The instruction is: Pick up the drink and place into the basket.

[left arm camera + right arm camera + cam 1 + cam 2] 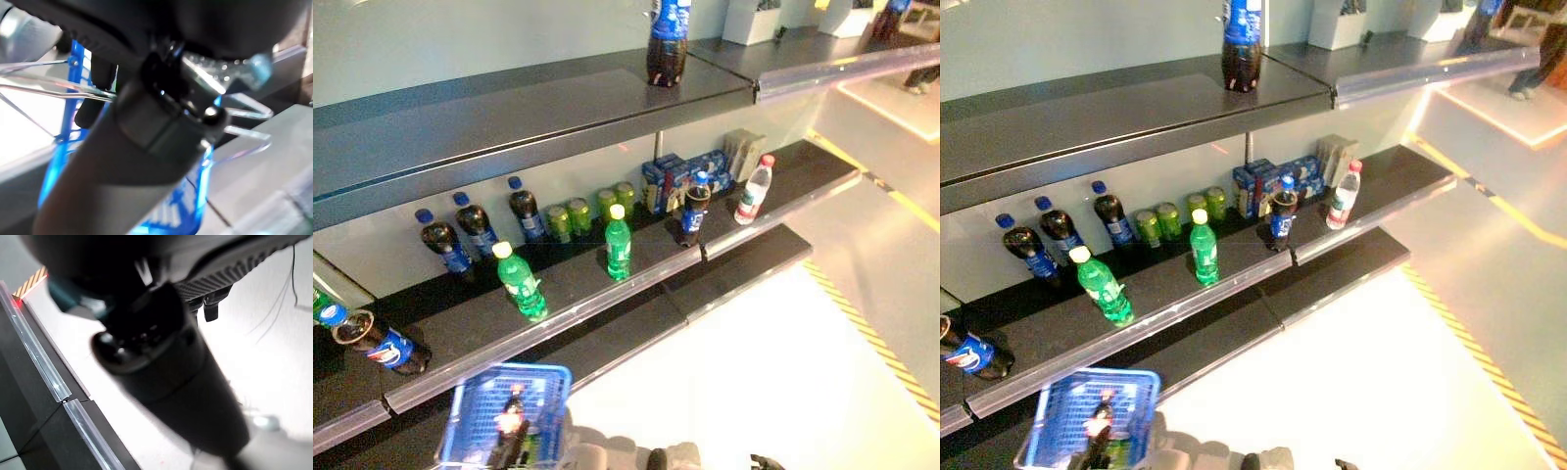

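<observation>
A blue wire basket [504, 411] hangs low at the left, in front of the bottom shelf. A dark cola bottle [513, 423] lies inside it. In the left wrist view my left hand [146, 147] is close over the basket [73, 98], its fingers curled at the thin wire handle [44, 88]. My right hand [166, 362] hangs over the pale floor, fingers relaxed, holding nothing. On the middle shelf [636, 279] stand two green bottles [619, 245], several cola bottles [475, 227] and a water bottle [754, 191].
Green cans [568, 217] and blue boxes [675, 176] sit at the back of the middle shelf. One cola bottle [382, 343] stands upright at the far left. Another [668, 39] stands on the top shelf. Yellow-black floor tape [871, 343] runs at the right.
</observation>
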You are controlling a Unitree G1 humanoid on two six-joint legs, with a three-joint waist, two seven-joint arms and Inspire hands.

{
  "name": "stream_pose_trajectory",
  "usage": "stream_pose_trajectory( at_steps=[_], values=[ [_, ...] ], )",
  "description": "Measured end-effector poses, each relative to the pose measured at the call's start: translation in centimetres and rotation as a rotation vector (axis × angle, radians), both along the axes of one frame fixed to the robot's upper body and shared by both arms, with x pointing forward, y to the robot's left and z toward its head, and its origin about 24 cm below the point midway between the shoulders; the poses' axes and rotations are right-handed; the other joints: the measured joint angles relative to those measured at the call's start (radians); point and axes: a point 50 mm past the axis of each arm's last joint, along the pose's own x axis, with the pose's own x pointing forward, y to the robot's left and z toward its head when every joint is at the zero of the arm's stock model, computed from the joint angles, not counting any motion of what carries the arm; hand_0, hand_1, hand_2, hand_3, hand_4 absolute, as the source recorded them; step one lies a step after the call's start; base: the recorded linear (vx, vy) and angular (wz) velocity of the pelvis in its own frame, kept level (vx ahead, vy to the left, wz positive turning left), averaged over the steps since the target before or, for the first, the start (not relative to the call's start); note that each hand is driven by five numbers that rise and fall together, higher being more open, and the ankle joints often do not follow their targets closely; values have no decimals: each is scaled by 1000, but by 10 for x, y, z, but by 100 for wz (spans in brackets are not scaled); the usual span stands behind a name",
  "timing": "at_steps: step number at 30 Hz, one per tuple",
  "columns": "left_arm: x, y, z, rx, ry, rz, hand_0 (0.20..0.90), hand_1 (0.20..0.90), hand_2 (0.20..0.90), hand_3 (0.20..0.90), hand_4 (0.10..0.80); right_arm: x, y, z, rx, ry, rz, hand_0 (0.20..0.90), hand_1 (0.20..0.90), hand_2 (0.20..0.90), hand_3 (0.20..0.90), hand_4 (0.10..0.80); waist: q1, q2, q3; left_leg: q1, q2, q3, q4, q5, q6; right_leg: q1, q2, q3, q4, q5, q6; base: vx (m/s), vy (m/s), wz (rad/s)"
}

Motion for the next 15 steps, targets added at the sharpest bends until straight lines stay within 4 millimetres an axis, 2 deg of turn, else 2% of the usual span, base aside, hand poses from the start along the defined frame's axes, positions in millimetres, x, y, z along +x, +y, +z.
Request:
stream_pose_trajectory(
  at_steps=[2,3,4,5,6,7,8,10,12,13,14,15],
  values=[
    [6,-5,0,-11,-10,-7,300,300,300,200,100,1,-2,1,-10,-2,-22,900,900,900,900,800,1,18,4,-28,22,-4,-53,15,-33,1,33,-5,8,-11,-1,246,-93,-16],
    [7,2,1,4,-8,-17,300,300,300,200,100,7,1,2,-7,-23,-35,900,900,900,900,800,5,27,8,-37,39,-1,-35,43,4,-4,59,-4,48,-38,7,174,-32,-43],
    [1,7,1,10,12,-17,300,300,300,200,100,9,6,2,2,-29,-33,900,900,900,900,800,11,15,2,-27,39,1,-40,34,31,-12,64,-4,85,-57,16,228,-75,-63],
    [-3,12,1,19,23,-13,300,300,300,200,100,13,11,2,8,-42,-46,900,900,900,900,800,21,1,-4,-1,34,12,-57,27,56,-43,53,0,260,-149,61,156,-101,-49],
    [-3,11,1,19,24,-13,300,300,300,200,100,14,12,2,10,-43,-53,900,900,900,900,800,20,-6,-8,13,28,18,-66,24,60,-49,46,2,329,-188,88,201,-164,-36],
    [-5,10,0,13,29,1,300,300,300,200,100,15,17,1,25,-52,-68,900,900,900,900,800,17,-15,-14,50,18,23,-85,22,69,-64,37,8,482,-237,166,147,-191,-12],
    [-4,10,0,10,27,10,300,300,300,200,100,17,23,1,43,-62,-64,900,900,900,900,800,9,-15,-17,72,15,18,-89,19,87,-90,24,19,585,-231,194,124,-184,-3],
    [-10,9,-1,5,45,17,300,300,300,200,100,23,32,1,83,-83,-54,900,900,900,900,800,-10,-8,-16,107,18,-3,-110,22,94,-144,-2,24,689,-229,197,108,-277,19],
    [-14,9,-2,6,55,21,300,300,300,200,100,27,39,2,103,-101,-47,900,900,900,900,800,-19,-7,-17,135,29,-8,-137,22,86,-145,-57,30,642,-229,195,87,-480,28],
    [-12,11,-1,20,52,11,300,300,300,200,100,30,41,3,109,-116,-45,900,900,900,900,800,-21,0,-23,129,35,-24,-133,11,75,-151,-109,33,541,-231,179,71,-513,33],
    [-10,12,0,27,48,6,300,300,300,200,100,30,41,3,108,-119,-44,900,900,900,900,800,-22,9,-29,121,40,-52,-130,9,64,-157,-134,60,468,-227,182,84,-682,62],
    [-2,15,2,36,37,5,300,300,300,200,100,31,37,4,96,-126,-45,900,900,900,900,800,-30,19,-32,113,46,-98,-134,22,40,-148,-164,133,337,-201,187,42,-417,65]
  ],
)
